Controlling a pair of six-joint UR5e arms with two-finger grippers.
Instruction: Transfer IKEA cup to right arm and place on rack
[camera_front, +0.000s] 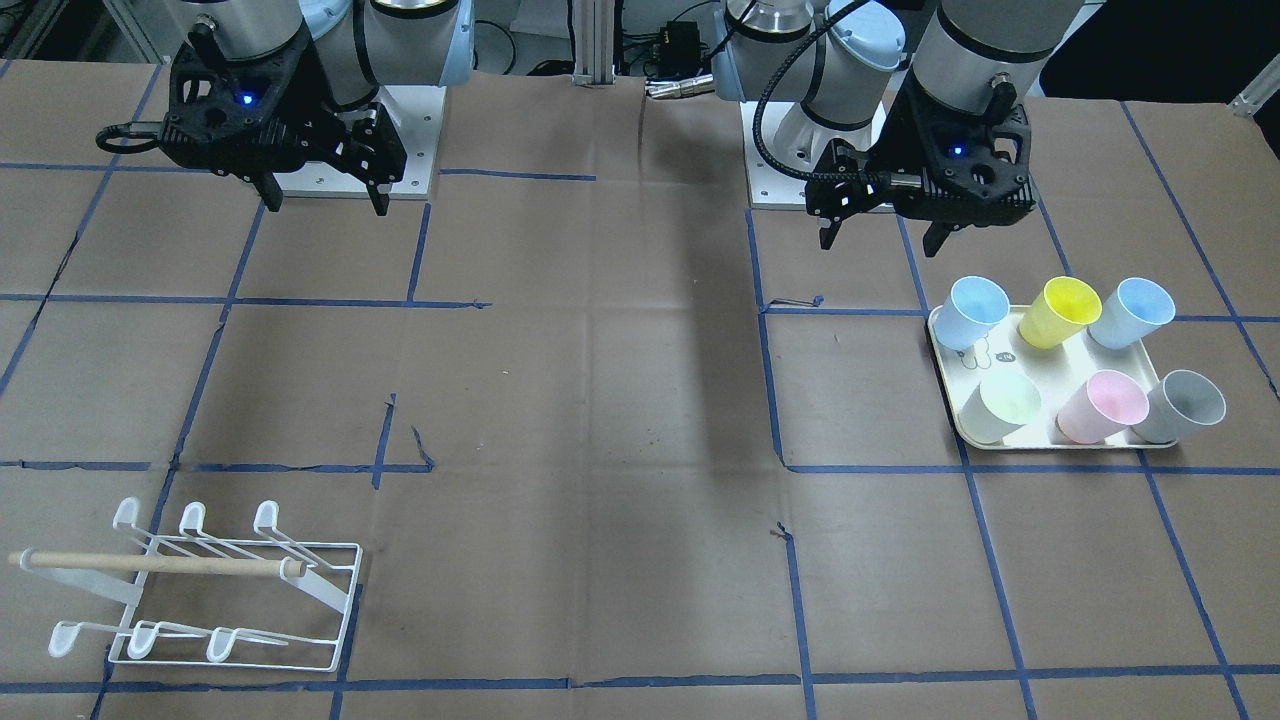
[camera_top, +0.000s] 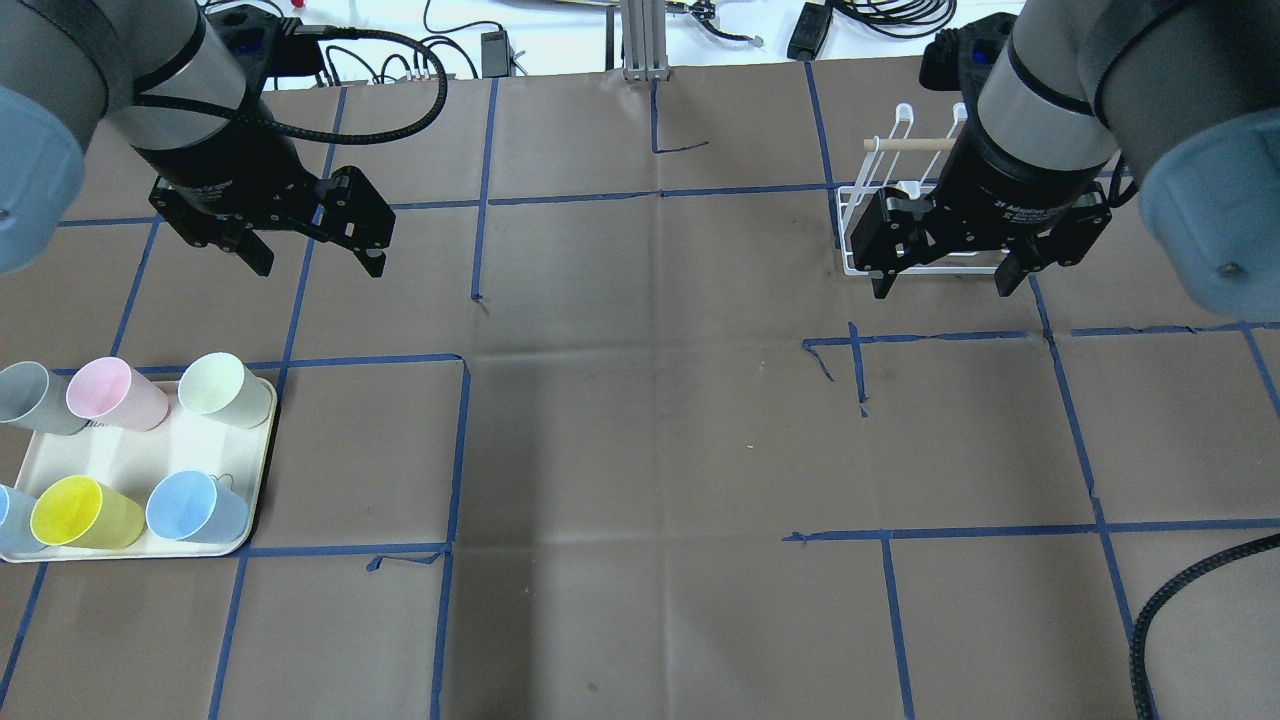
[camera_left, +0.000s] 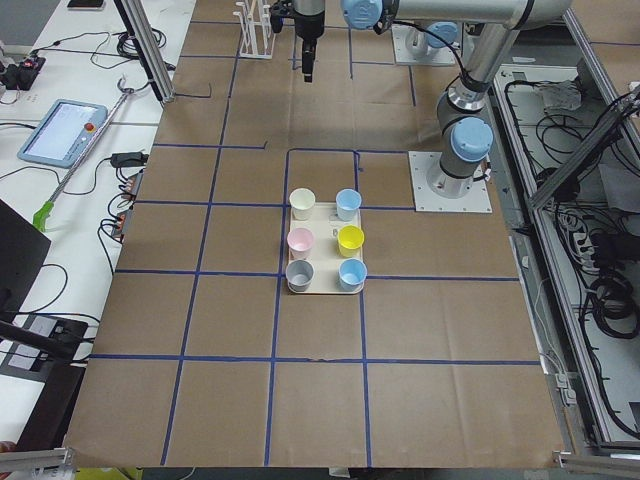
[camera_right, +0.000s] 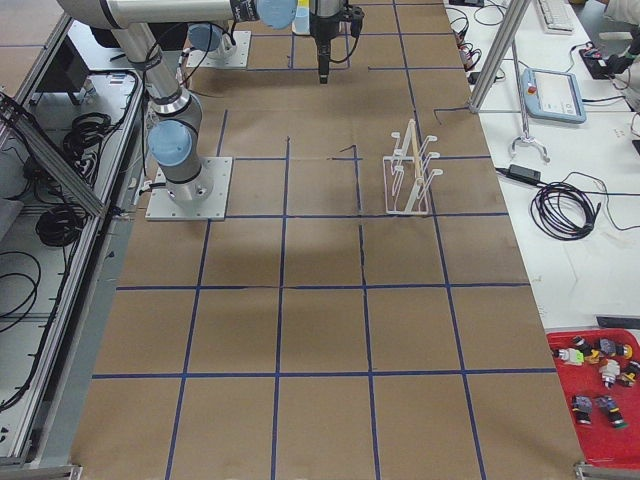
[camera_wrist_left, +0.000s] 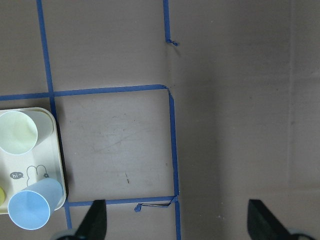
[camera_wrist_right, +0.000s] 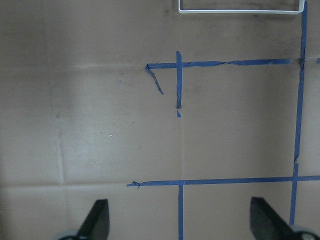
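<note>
- Left gripper (camera_top: 318, 262): jaws spread wide and empty; in the left wrist view both fingertips (camera_wrist_left: 95, 221) hang over bare table (camera_top: 640, 450), touching nothing.
- Right gripper (camera_top: 942, 288): jaws equally wide apart and empty; its fingertips (camera_wrist_right: 98, 220) are clear of the surface. White lettering on the black wrist band is too small to read.
- Writing: a speech bubble (camera_wrist_left: 16, 175) printed on the tray (camera_top: 130, 455) reads "hi", beside a small outline animal drawing.
- Cups (camera_top: 222, 388): six stand upright in two rows on the cream tray, on the robot's left and near its base: grey, pink and pale green in one row, two blue and a yellow in the other. No brand mark is legible on them.
- Rack (camera_front: 322, 590): white wire, no cup on its prongs, with a wooden dowel handle (camera_front: 150, 563); it stands on the robot's right at the far side of the table, well apart from the tray.
- Table: covered in brown paper, divided by a grid of blue tape (camera_top: 1000, 528).
</note>
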